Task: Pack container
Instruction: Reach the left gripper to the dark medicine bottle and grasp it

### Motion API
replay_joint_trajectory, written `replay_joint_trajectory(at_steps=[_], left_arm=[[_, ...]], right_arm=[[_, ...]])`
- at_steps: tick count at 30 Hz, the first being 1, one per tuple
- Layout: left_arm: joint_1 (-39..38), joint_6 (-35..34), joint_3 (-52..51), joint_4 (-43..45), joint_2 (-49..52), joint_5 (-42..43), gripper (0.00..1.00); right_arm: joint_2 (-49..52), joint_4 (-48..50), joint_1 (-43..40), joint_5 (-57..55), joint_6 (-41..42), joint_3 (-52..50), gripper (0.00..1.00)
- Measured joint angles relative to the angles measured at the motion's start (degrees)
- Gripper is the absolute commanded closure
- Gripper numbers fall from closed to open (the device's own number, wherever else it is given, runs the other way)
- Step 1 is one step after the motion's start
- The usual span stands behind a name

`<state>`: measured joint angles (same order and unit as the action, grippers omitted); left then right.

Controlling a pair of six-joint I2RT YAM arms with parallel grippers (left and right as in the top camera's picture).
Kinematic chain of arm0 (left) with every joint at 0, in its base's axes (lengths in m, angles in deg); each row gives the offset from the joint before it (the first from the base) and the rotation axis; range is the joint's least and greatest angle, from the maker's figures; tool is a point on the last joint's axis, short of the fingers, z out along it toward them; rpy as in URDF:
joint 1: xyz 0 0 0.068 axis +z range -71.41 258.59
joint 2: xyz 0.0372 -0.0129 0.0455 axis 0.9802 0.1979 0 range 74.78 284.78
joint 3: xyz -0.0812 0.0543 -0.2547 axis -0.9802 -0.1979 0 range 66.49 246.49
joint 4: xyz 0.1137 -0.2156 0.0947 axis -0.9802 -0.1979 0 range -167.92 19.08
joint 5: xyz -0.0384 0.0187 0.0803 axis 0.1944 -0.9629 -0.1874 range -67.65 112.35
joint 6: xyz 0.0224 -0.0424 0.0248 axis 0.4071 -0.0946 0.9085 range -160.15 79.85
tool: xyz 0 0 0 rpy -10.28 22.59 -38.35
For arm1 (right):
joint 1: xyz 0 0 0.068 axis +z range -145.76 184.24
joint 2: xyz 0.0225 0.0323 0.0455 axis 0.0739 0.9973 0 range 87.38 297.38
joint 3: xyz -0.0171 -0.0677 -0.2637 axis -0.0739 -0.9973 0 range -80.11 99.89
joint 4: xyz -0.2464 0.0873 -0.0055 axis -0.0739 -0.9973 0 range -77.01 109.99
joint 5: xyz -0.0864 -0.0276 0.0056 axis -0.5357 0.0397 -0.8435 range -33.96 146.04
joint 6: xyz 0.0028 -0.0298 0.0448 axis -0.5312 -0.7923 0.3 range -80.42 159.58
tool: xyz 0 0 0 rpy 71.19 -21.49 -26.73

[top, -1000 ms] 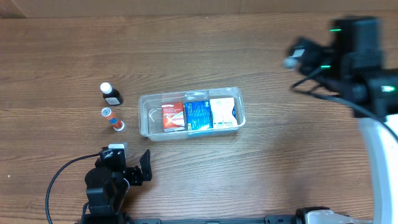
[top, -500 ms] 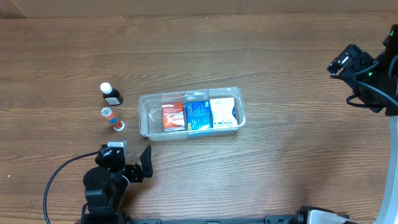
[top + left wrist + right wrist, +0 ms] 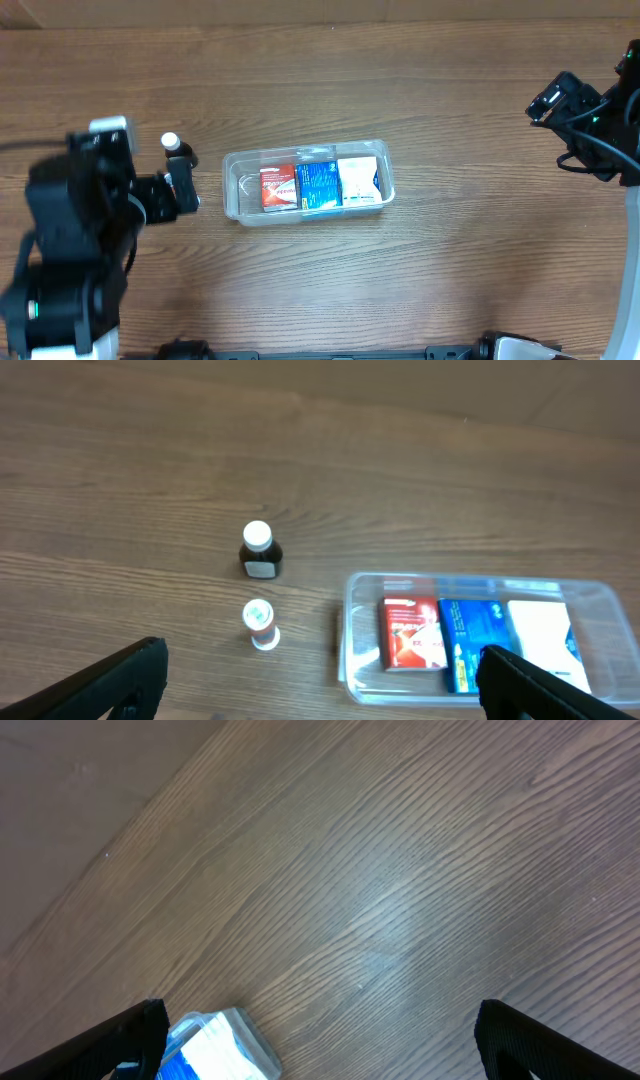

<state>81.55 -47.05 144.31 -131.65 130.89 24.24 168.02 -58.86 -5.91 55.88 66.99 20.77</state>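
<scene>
The clear plastic container (image 3: 232, 200) lies mid-table and holds a red box (image 3: 278, 187), a blue box (image 3: 318, 184) and a white box (image 3: 359, 181) side by side. It also shows in the left wrist view (image 3: 350, 635). My left gripper (image 3: 185, 189) is open and empty, above the table just left of the container. A dark bottle with a white cap (image 3: 260, 550) and a small orange-banded vial (image 3: 260, 624) stand below it. My right gripper (image 3: 548, 100) is open and empty, high at the far right; its view shows one corner of the container (image 3: 225, 1040).
In the overhead view the left arm (image 3: 75, 240) covers the table's left side and hides the small vial; the dark bottle's cap (image 3: 171, 142) and part of its body show there. Bare wooden table (image 3: 440, 270) surrounds the container.
My left arm has swung from the front edge up to the left side, its gripper now over the two small bottles. My right arm retreated to the far right, then stayed still.
</scene>
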Motion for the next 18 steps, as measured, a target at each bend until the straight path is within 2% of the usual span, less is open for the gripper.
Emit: replay_joint_trajectory(at_steps=[7,12,18], left_arm=[[0.50,-3.54,4.68,0.79,17.94,-6.32,0.00],[5.57,-3.65,9.92,2.25,37.64,-4.31,0.04],[9.18,-2.27,11.69,4.70,49.33,2.14,0.10]], right_arm=[[0.00,0.04,0.00,-0.04,-0.02,0.00,0.00],[0.04,-0.02,0.00,-0.02,-0.04,0.00,0.00],[0.04,-0.02,0.00,-0.02,-0.02,0.00,0.00]])
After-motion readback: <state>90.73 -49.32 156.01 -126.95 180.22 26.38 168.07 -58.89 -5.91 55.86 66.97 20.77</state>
